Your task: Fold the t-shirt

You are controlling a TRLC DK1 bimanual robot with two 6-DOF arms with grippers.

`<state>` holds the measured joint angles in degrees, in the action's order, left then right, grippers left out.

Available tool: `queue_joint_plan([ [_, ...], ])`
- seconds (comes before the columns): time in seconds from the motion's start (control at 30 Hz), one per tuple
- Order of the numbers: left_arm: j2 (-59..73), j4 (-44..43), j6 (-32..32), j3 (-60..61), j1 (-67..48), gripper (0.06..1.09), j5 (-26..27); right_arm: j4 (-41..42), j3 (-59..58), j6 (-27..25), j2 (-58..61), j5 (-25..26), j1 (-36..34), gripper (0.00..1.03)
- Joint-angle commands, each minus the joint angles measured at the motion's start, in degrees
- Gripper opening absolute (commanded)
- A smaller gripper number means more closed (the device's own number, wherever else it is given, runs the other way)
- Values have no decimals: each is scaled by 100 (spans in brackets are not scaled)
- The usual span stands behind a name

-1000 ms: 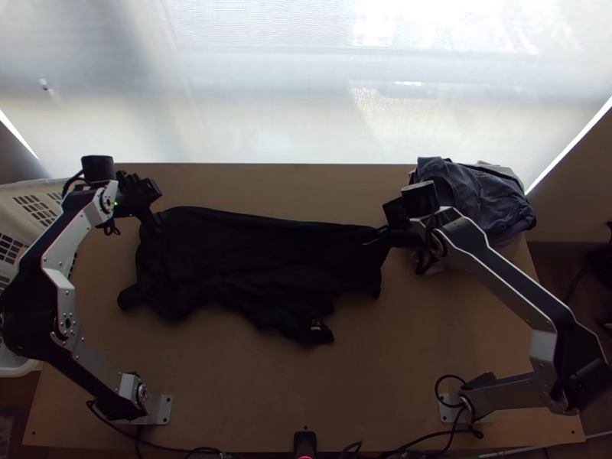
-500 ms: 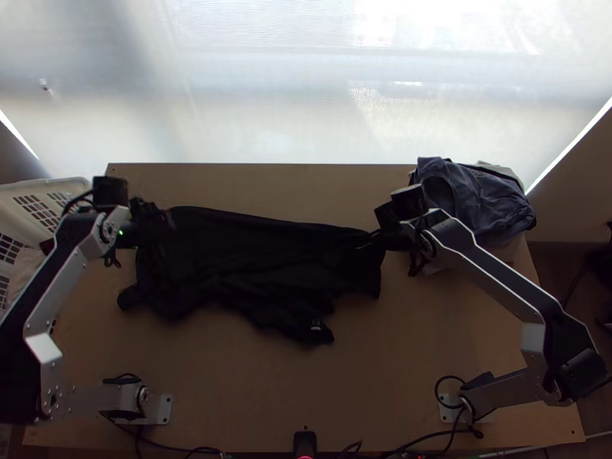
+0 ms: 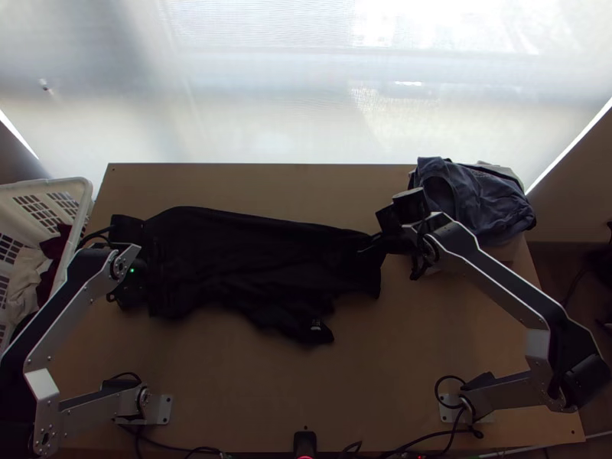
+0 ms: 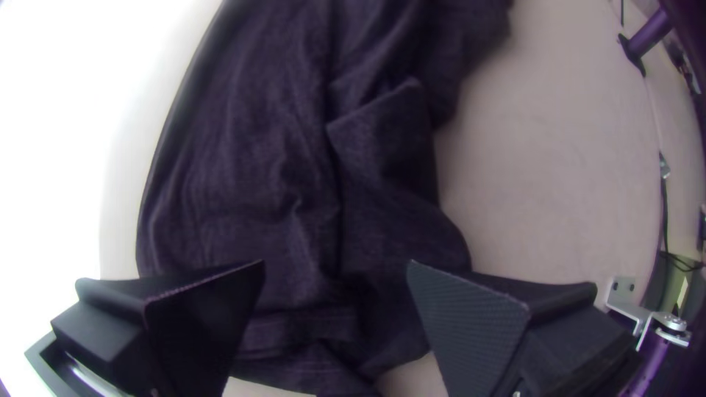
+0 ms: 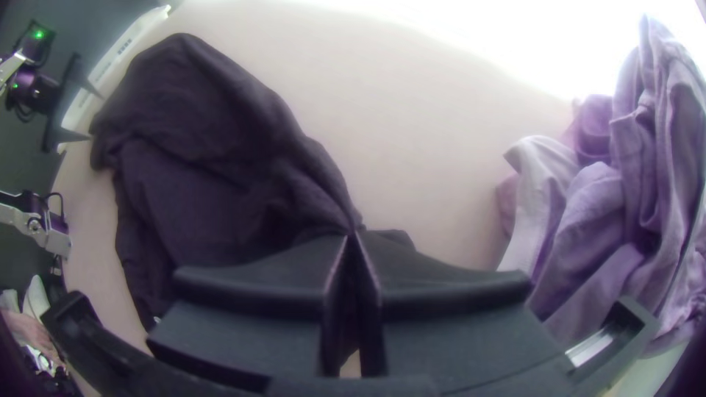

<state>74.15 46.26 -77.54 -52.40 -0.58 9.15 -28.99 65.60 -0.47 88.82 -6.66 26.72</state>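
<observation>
Black T-shirt lies rumpled from near the left edge of the table past its middle, one end pinched in the nearly closed right hand, the wide-open, empty left hand at the other.

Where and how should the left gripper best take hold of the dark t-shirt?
Probably by the stitched edge at the t-shirt's end nearest the white basket, coming from the basket side. That edge lies fairly flat with bare table beyond, and the left gripper's fingers stand open around that end; the right gripper pinches near the other.
</observation>
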Motion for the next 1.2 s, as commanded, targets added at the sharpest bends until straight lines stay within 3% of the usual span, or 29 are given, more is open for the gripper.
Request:
queue_joint_plan([
  [0.0,-111,-188,-315,450,111,100,-97,-1,-39,21,-57,-2,0,3],
  [0.23,293,-864,-332,415,146,97,-273,-1,-56,21,-110,-2,0,3],
  [0.73,750,-952,-192,134,330,88,-370,-1,-118,21,-154,-2,9,3],
  [1.0,794,-935,90,371,251,71,-361,-1,-136,21,-154,-2,0,3],
  [1.1,829,-935,195,389,199,58,-361,8,-136,21,-154,-2,9,3],
  [1.17,864,-979,265,389,172,41,-361,8,-127,21,-154,-2,9,3],
])
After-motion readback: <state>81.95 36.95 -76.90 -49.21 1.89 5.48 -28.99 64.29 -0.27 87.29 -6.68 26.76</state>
